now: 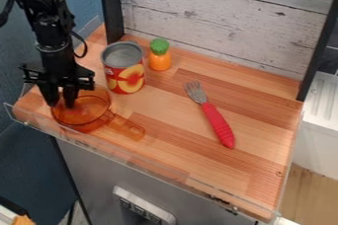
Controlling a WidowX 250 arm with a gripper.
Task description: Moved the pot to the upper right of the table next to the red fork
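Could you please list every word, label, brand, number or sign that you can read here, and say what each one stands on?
No text can be read.
Tin can: fruit is pictured; any print is too small to read.
White strip below the tabletop: any markings are too small to read.

Weathered plank wall (231, 19), blue wall (20, 51), wooden floor (310, 194).

A can with fruit on its label (125, 82) is standing upright just beside a small orange toy with a green top (159, 62). Pale weathered planks (218, 17) are standing behind them, and a power strip (147, 213) is sitting lower down, against a grey panel (86, 169).
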